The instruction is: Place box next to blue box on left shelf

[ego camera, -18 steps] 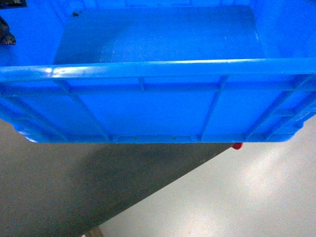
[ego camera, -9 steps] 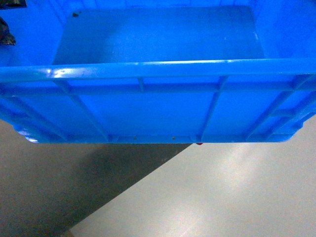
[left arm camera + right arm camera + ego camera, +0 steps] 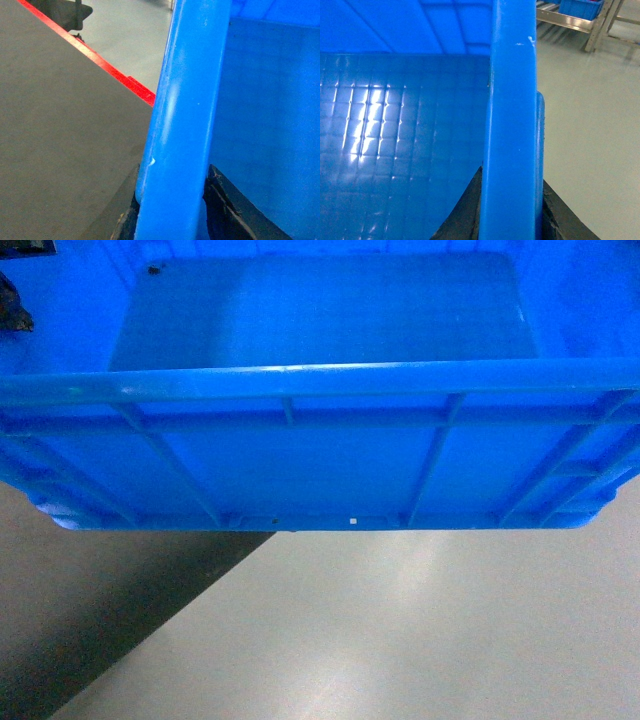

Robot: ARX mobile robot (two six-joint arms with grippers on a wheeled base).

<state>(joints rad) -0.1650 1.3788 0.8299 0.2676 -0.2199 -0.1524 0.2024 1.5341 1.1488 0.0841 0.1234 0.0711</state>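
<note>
Pale floor [image 3: 400,640] under held box [image 3: 300,460]

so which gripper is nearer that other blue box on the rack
Right, probably: the blue box on the rack shows beyond the right gripper; the left gripper sees only a dark table and floor.

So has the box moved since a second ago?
Yes: the box fills the same place in the head view, while the dark table's edge slid left, so the base is moving.

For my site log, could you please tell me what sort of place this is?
Probably a warehouse or factory floor: smooth grey floor, a dark table with a red edge, and a metal rack holding a blue bin beyond the crate.
</note>
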